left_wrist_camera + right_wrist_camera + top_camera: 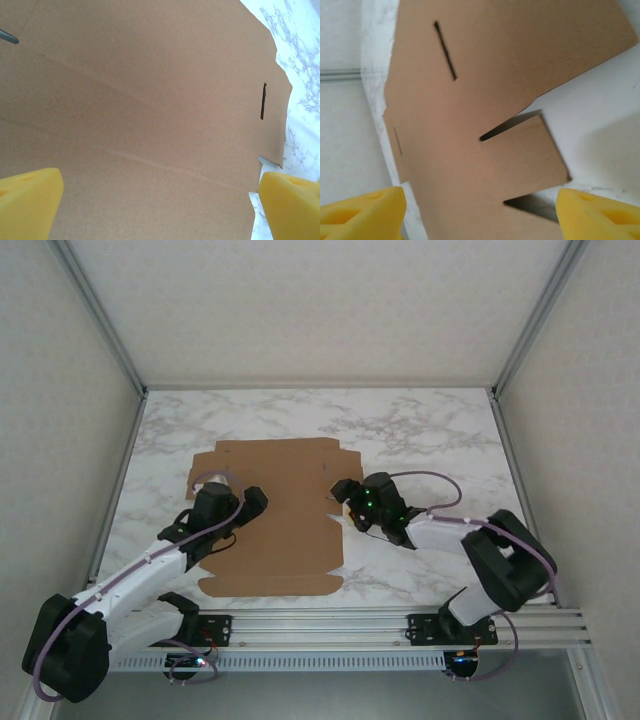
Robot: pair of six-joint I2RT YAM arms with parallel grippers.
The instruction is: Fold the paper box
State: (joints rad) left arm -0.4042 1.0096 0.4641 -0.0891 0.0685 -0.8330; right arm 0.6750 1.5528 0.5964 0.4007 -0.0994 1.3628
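The paper box (280,525) is a flat brown die-cut sheet with flaps and notches, lying on the marble table (430,430). My left gripper (250,503) hovers over the sheet's left half, open. In the left wrist view its yellow pads (30,202) stand wide apart above bare cardboard (150,100), with a slot near the sheet's right edge. My right gripper (346,502) is at the sheet's right edge, open. In the right wrist view the sheet (485,70) shows a small side flap (520,155) between two notches, below and between the wide yellow fingers (595,212).
An aluminium rail (380,625) runs along the near edge, where both arm bases are bolted. Metal frame posts (115,340) rise at the table's back corners, with white walls behind. Bare marble lies behind and to the right of the sheet.
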